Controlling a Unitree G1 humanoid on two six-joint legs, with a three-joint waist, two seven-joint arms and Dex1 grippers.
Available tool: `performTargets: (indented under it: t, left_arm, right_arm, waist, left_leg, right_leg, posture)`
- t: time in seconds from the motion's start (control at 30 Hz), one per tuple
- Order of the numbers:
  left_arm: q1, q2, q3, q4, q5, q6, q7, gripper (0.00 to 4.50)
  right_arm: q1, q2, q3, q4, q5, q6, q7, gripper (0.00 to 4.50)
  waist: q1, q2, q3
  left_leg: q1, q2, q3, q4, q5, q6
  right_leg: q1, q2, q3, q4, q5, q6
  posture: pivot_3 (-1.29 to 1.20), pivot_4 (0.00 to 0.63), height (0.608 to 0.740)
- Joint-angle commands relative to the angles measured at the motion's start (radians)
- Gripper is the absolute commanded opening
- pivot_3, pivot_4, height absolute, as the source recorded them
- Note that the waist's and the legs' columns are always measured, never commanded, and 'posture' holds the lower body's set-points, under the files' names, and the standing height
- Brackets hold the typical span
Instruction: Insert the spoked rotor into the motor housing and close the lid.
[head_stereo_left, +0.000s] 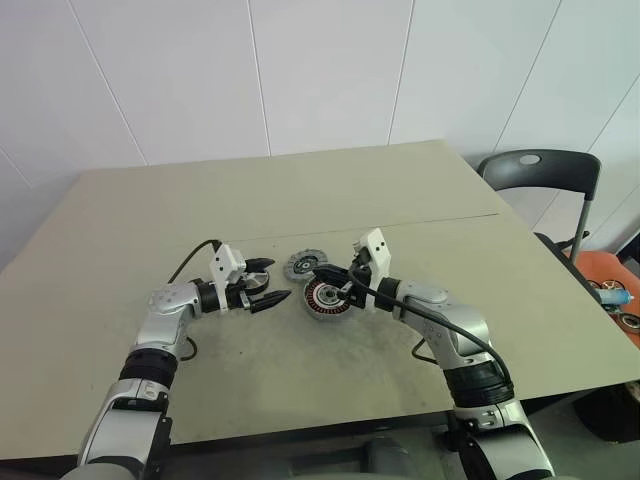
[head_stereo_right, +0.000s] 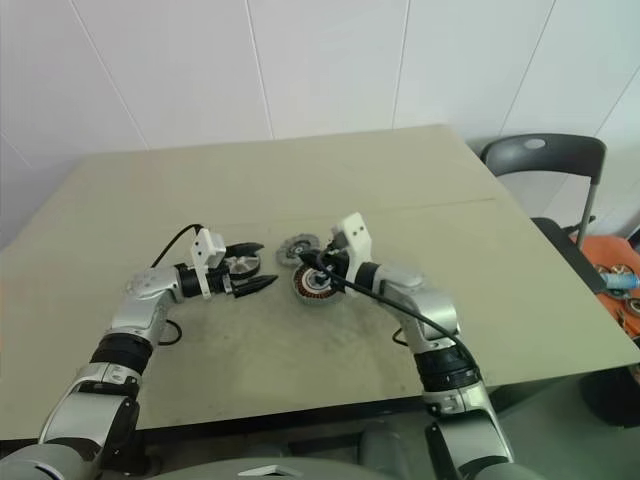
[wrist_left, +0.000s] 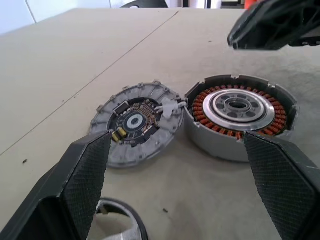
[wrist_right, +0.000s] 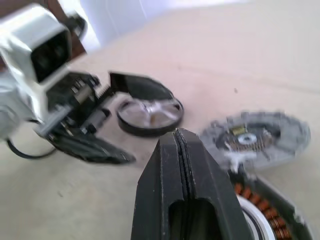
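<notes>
Left wrist view: housing sits open on counter, lid touching it. Rotor lies flat by left tool, which is spread, empty. Right tool pressed together, over housing. Step prob. rotor pickup; next: pinch rotor, centre over housing. Count: 1 rotor, 1 housing, 1 lid.
</notes>
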Motion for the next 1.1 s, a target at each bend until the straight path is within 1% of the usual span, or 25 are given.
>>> performTargets:
  t: [0.03, 0.13, 0.23, 0.33, 0.4, 0.47, 0.6, 0.67, 0.8, 1.0, 1.1]
  left_arm:
    - [0.055, 0.029, 0.014, -0.136, -0.060, 0.057, -0.048, 4.50]
    - [0.132, 0.063, 0.025, -0.231, -0.092, 0.108, -0.070, 4.50]
    - [0.181, 0.085, 0.044, -0.281, -0.108, 0.142, -0.049, 4.50]
    - [0.219, 0.084, 0.098, -0.335, -0.124, 0.180, 0.050, 4.50]
    - [0.236, 0.080, 0.118, -0.366, -0.107, 0.202, 0.135, 4.50]
    - [0.247, 0.085, 0.120, -0.367, -0.082, 0.224, 0.193, 4.50]
    - [0.273, 0.086, 0.131, -0.360, -0.095, 0.234, 0.216, 4.50]
    - [0.272, 0.087, 0.156, -0.340, -0.119, 0.249, 0.228, 4.50]
    - [0.251, 0.103, 0.177, -0.239, -0.089, 0.270, 0.292, 4.50]
    - [0.220, 0.090, 0.183, -0.207, -0.095, 0.283, 0.345, 4.50]
    - [0.213, 0.083, 0.175, -0.206, -0.096, 0.278, 0.347, 4.50]
  right_arm:
    - [0.008, -0.029, -0.066, -0.060, 0.045, 0.041, -0.030, 0.01]
    - [0.053, -0.072, -0.103, -0.074, 0.052, 0.086, -0.057, 0.01]
    - [0.070, -0.111, -0.114, -0.067, 0.039, 0.090, -0.074, 0.01]
    - [0.057, -0.126, -0.112, -0.060, 0.035, 0.083, -0.078, 0.01]
    - [0.043, -0.127, -0.096, -0.060, 0.017, 0.047, -0.076, 0.01]
    - [0.041, -0.134, -0.062, -0.089, 0.000, -0.004, -0.048, 0.01]
    - [0.038, -0.153, 0.019, -0.111, -0.038, -0.054, -0.007, 0.01]
    - [0.029, -0.152, 0.075, -0.073, -0.092, -0.079, -0.015, 0.01]
    - [-0.021, -0.120, 0.158, 0.052, -0.204, -0.141, -0.069, 0.01]
    - [-0.064, -0.085, 0.181, 0.142, -0.259, -0.177, -0.080, 0.01]
    - [-0.070, -0.079, 0.189, 0.185, -0.282, -0.155, -0.087, 0.01]
  waist:
    - [0.000, 0.000, 0.000]
    - [0.002, 0.000, 0.000]
    - [0.003, 0.001, 0.001]
    - [0.003, 0.001, 0.001]
    - [0.002, 0.001, 0.001]
    - [0.003, 0.001, 0.001]
    - [0.002, 0.002, 0.001]
    - [0.003, 0.001, 0.001]
    - [0.002, 0.001, 0.001]
    - [0.004, 0.001, 0.001]
    - [0.004, 0.001, 0.001]
  left_leg:
    - [0.000, 0.000, 0.000, 0.000, 0.000, 0.000]
    - [0.000, 0.000, 0.000, 0.000, -0.002, 0.005]
    - [-0.001, 0.000, 0.000, 0.000, -0.003, 0.005]
    - [0.000, 0.001, 0.001, 0.000, -0.003, 0.005]
    - [0.001, 0.003, 0.001, 0.000, -0.003, 0.005]
    - [0.001, 0.005, 0.001, 0.000, -0.003, 0.005]
    - [0.002, 0.007, 0.002, -0.001, -0.003, 0.004]
    - [0.001, 0.007, 0.002, -0.001, -0.003, 0.004]
    - [0.002, 0.007, 0.002, -0.001, -0.003, 0.003]
    - [0.001, 0.008, 0.002, -0.001, -0.003, 0.002]
    - [0.001, 0.008, 0.002, -0.001, -0.003, 0.002]
  right_leg:
    - [0.000, 0.000, 0.000, 0.000, 0.000, 0.000]
    - [0.000, 0.000, 0.000, 0.000, 0.000, 0.000]
    - [0.000, 0.000, 0.000, 0.000, 0.000, 0.000]
    - [0.000, 0.000, 0.000, 0.000, 0.000, 0.000]
    - [0.001, 0.001, 0.000, 0.000, 0.000, 0.000]
    - [0.001, 0.003, 0.000, 0.000, 0.000, 0.000]
    - [0.001, 0.005, 0.000, 0.000, 0.000, 0.000]
    - [0.001, 0.005, 0.000, 0.000, 0.000, -0.001]
    - [0.001, 0.006, 0.000, 0.000, 0.001, -0.001]
    - [0.000, 0.007, 0.000, 0.000, 0.002, -0.003]
    - [0.000, 0.007, 0.000, -0.001, 0.002, -0.003]
  posture:
    - [0.00, 0.000, 0.740]
    - [0.00, 0.000, 0.740]
    - [0.00, 0.000, 0.740]
    - [0.00, 0.000, 0.740]
    - [0.00, 0.000, 0.740]
    - [0.00, 0.000, 0.740]
    - [0.00, 0.000, 0.740]
    - [0.00, 0.000, 0.740]
    - [0.00, 0.000, 0.740]
    - [0.00, 0.000, 0.740]
    - [0.00, 0.000, 0.740]
